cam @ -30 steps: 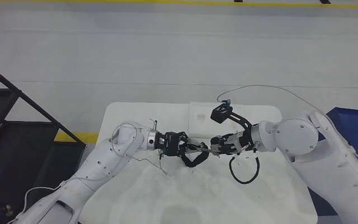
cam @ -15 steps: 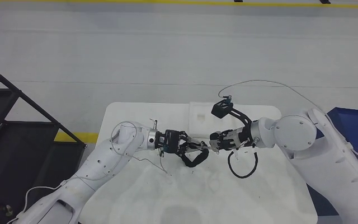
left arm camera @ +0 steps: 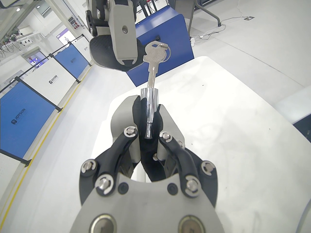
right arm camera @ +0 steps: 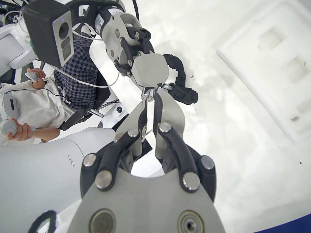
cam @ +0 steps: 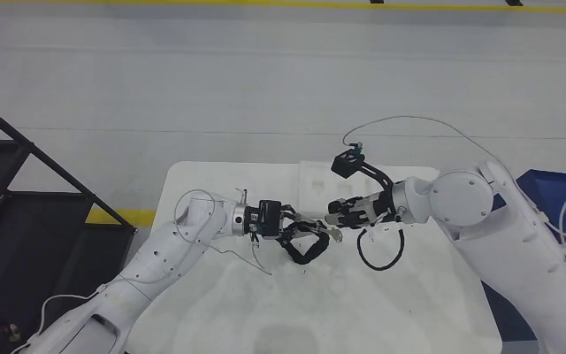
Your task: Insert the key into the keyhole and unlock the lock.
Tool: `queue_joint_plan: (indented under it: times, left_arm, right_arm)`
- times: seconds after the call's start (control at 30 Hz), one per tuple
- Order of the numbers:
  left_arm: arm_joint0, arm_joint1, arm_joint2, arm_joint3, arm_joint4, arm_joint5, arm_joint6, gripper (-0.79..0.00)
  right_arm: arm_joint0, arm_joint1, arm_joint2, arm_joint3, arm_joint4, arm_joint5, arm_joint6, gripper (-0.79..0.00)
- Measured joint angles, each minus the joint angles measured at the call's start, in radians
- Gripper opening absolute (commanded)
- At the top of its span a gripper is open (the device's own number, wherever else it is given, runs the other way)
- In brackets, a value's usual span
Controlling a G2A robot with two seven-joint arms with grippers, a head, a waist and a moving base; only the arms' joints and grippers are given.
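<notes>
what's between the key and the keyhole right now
Nothing visible. The key blade already meets the end of the lock held in the left gripper, with no object between them.

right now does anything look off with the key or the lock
One thing: the key is only partly in the lock cylinder held by the left gripper, most of its blade bare. The right gripper has let go of the key, its fingers opening beside the head. No damage shows.
</notes>
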Motion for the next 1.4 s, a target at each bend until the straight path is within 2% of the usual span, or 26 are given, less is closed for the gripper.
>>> queue_joint_plan:
  times: [0.13, 0.33, 0.57, 0.67, 0.93, 1.13, 1.4]
  left_arm:
    - [0.002, -0.002, 0.0, 0.019, -0.031, -0.01, -0.005, -0.785]
    - [0.008, -0.008, -0.021, 0.06, -0.156, -0.053, -0.018, -0.785]
    - [0.011, -0.015, -0.05, 0.1, -0.356, -0.16, -0.091, -0.785]
    - [0.019, -0.019, -0.057, 0.095, -0.442, -0.184, -0.119, -0.785]
    - [0.02, -0.023, -0.018, 0.099, -0.634, -0.184, -0.213, -0.785]
    - [0.016, -0.032, -0.005, 0.123, -0.781, -0.184, -0.308, -0.785]
    - [0.025, -0.04, -0.024, 0.115, -0.838, -0.172, -0.365, -0.785]
  right_arm:
    - [0.021, 0.0, 0.012, 0.033, -0.001, -0.089, -0.007, 0.0]
    - [0.049, 0.007, 0.008, 0.068, -0.09, -0.31, 0.038, 0.0]
    - [-0.006, 0.021, 0.028, 0.12, -0.108, -0.516, -0.015, 0.0]
    - [-0.027, 0.025, 0.028, 0.131, -0.09, -0.573, -0.039, 0.0]
    - [-0.08, 0.033, 0.042, 0.067, -0.146, -0.624, -0.139, 0.0]
    - [-0.166, 0.044, 0.092, -0.044, -0.324, -0.53, -0.289, 0.0]
    - [-0.167, 0.044, 0.093, -0.046, -0.325, -0.529, -0.29, 0.0]
